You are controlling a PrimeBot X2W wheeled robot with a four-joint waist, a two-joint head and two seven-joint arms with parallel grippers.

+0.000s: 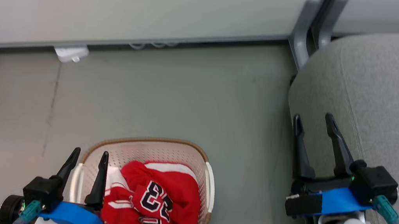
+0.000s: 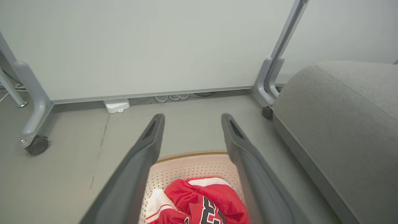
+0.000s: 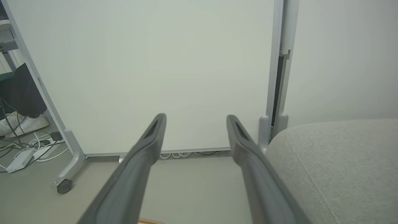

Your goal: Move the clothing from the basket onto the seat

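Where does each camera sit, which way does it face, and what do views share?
Head: on the head, looking down at the floor, basket with clothing and seat; left gripper lower left, right gripper lower right, both open.
Left wrist: on the left wrist, looking along its own fingers over the basket toward the panel.
Right wrist: on the right wrist, facing the panel, seat at right; its own fingers show.
Shared: all three show panel and seat; head and left wrist share basket and clothing.
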